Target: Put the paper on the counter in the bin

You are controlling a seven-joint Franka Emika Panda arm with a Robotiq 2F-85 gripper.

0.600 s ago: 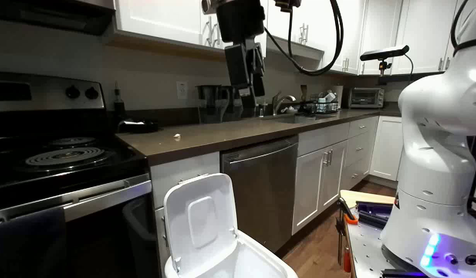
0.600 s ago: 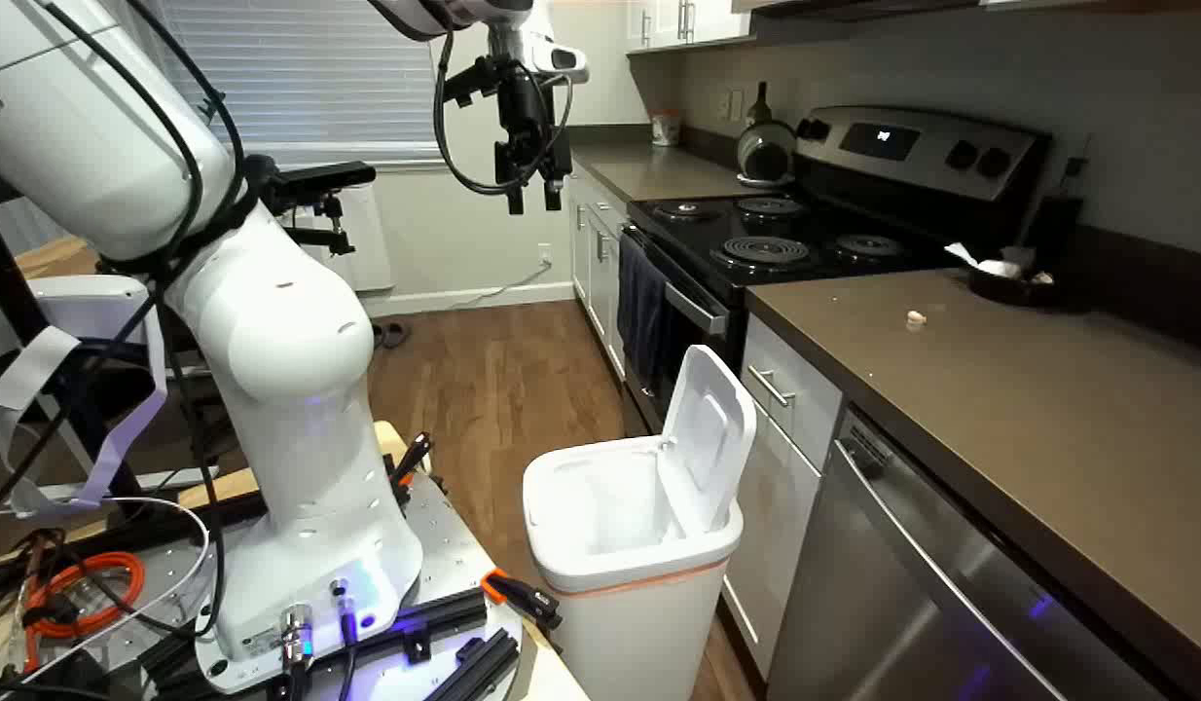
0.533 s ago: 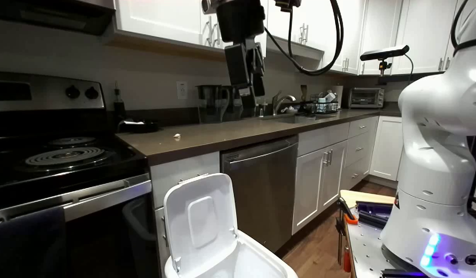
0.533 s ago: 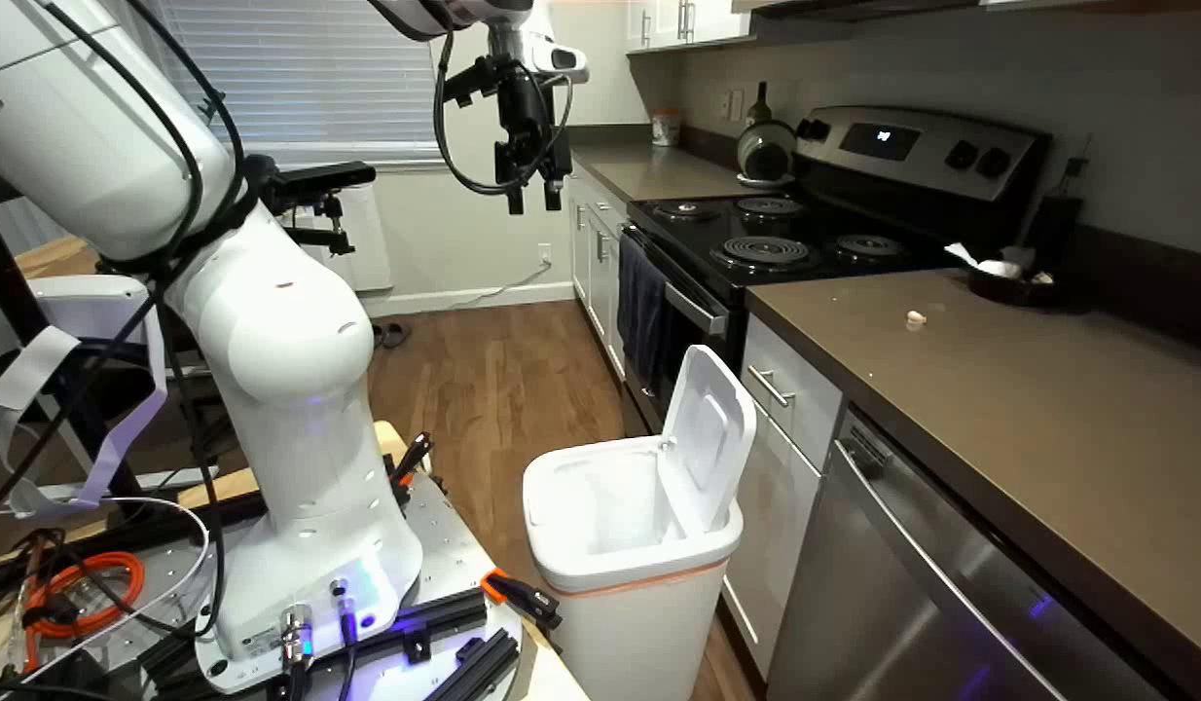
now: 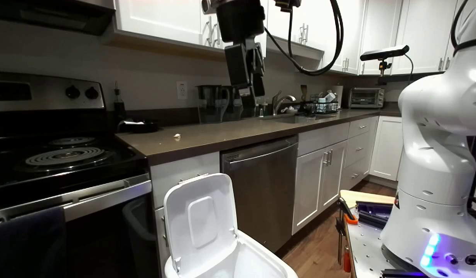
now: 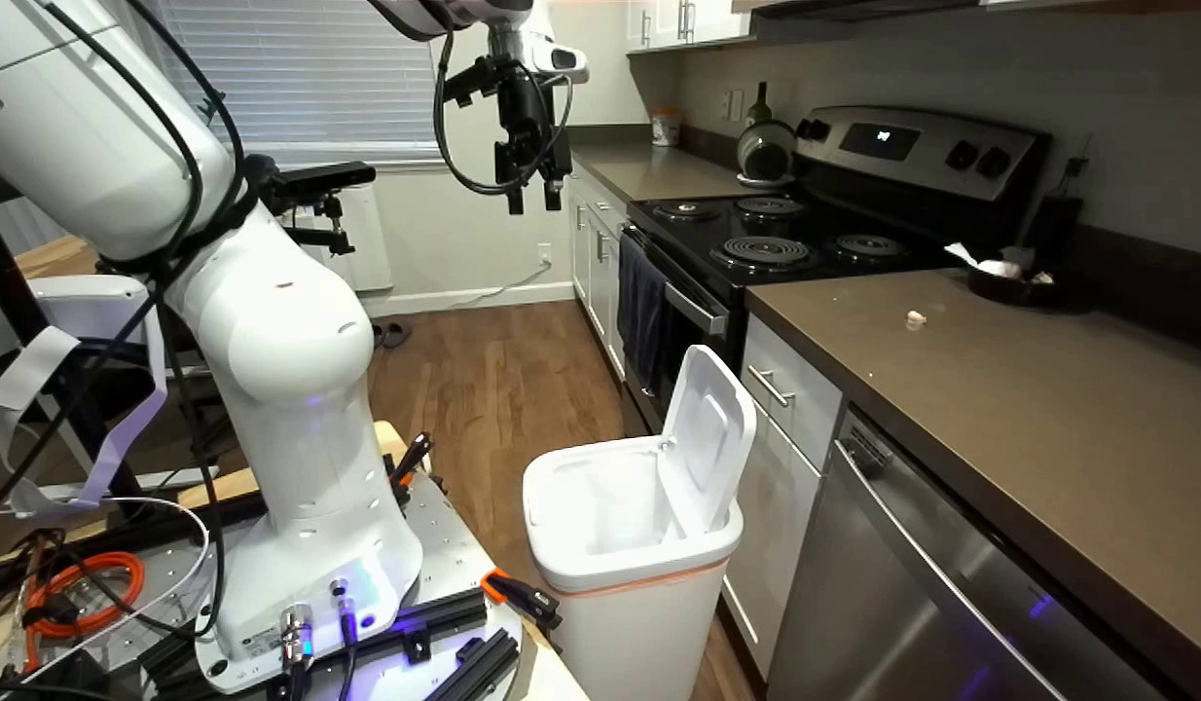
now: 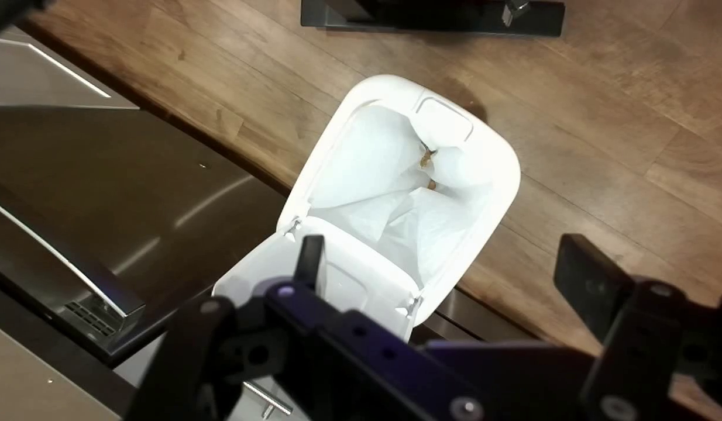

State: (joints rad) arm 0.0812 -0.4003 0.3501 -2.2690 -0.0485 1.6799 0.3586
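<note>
The paper is a small whitish scrap on the brown counter [image 5: 230, 133], near the stove end. It shows in both exterior views [image 5: 177, 136] [image 6: 915, 318] and is out of the wrist view. The counter [image 6: 1068, 409] runs beside the white bin [image 6: 639, 576]. The bin [image 5: 257, 255] stands in front of the cabinets with its lid raised toward them. In the wrist view the bin [image 7: 501, 169] lies below the jaws, with a white liner and small brown bits inside. My gripper [image 7: 447, 260] is open and empty, high above the bin; it shows in both exterior views [image 5: 248, 98] [image 6: 534, 202].
A black stove [image 6: 766, 251] adjoins the counter. A black dish [image 6: 1014, 284] with pale items sits near the wall. A dark pitcher [image 5: 213, 104] and a faucet [image 5: 282, 101] stand farther along. Upper cabinets [image 5: 161, 19] overhang the counter. A clamp [image 6: 525, 594] is on the robot's table.
</note>
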